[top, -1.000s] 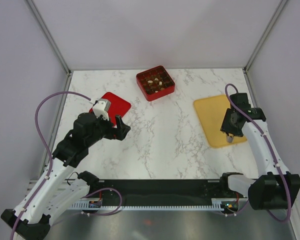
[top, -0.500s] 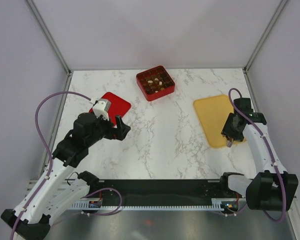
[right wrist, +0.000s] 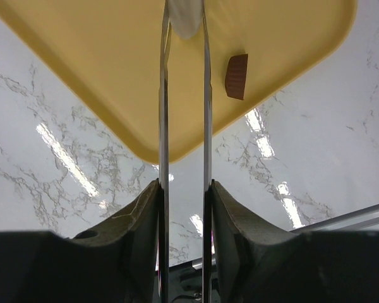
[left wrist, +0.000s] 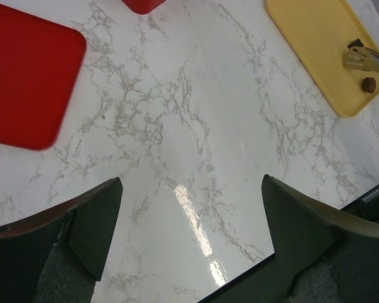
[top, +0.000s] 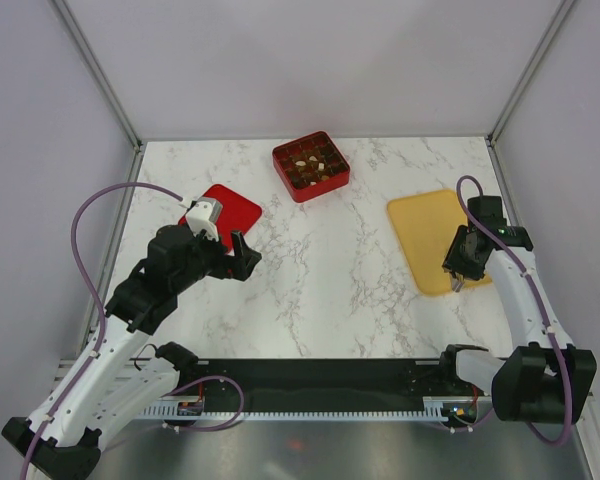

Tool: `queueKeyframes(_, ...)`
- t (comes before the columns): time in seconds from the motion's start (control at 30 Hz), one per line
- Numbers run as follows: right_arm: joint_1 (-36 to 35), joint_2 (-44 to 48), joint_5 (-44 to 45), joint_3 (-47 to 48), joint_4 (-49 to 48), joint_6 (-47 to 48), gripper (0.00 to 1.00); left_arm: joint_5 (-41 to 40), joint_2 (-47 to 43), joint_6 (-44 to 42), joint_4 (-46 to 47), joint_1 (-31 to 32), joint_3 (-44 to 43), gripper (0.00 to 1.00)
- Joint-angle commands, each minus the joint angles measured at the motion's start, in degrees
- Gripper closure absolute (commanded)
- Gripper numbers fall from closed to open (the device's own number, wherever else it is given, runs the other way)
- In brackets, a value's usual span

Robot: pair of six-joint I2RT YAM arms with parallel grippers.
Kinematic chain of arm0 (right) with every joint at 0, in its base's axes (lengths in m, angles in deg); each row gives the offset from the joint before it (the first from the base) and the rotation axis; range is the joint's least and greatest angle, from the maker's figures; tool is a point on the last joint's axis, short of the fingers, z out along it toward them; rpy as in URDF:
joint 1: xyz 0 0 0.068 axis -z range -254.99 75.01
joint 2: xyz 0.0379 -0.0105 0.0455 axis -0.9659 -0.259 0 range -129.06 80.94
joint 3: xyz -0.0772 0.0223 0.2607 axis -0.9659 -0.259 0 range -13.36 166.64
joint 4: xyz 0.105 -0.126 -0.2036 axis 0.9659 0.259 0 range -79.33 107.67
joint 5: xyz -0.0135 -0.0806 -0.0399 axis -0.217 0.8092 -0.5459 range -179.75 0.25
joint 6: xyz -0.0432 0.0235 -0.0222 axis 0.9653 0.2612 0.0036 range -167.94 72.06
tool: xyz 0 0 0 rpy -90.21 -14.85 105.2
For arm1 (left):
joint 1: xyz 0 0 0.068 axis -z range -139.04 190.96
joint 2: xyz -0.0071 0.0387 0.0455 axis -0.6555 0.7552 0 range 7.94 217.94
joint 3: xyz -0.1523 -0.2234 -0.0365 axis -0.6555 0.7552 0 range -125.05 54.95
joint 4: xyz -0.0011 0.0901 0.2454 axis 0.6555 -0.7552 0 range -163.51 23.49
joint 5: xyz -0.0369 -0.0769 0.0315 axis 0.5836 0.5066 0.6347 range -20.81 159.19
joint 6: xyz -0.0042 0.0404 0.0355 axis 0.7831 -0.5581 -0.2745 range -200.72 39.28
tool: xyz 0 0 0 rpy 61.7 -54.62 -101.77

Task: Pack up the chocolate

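Note:
The chocolate [top: 311, 166], several small dark and pale pieces, lies in the red gridded box [top: 279, 153] at the back centre. One brown piece [right wrist: 236, 76] lies on the yellow tray [top: 420, 225] near its front corner; it also shows in the left wrist view [left wrist: 368, 84]. My right gripper [top: 461, 272] [right wrist: 184, 196] is shut on thin metal tongs [right wrist: 164, 95] over the tray's near edge. A pale thing sits between the tong tips; I cannot tell what it is. My left gripper [top: 242, 255] [left wrist: 192, 214] is open and empty above the marble.
A flat red lid [top: 232, 208] [left wrist: 25, 88] lies on the table left of centre, just behind my left gripper. The yellow tray [left wrist: 316, 44] lies at the right. The black front rail [top: 310, 385] runs along the near edge.
My right gripper with the tongs has moved slightly down. The left arm has not moved.

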Motion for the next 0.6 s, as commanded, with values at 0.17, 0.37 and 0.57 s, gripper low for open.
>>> queueKeyframes(0.17, 0.1, 2.1, -1.6, 3.0, -1.5, 0.0, 0.64, 0.3, -0.1, -1.9, 0.6, -0.1, -0.5, 0.00)
queueKeyframes(0.37, -0.1, 0.9, -3.5, 5.7, -2.1, -0.9, 0.66, 0.0, -0.1, -2.0, 0.6, -0.1, -0.5, 0.00)
queueKeyframes(0.57, -4.1, -4.1, -4.2, 11.9, -3.9, -2.3, 0.66, -0.4, -0.3, -1.9, 0.6, -0.1, -0.7, 0.00)
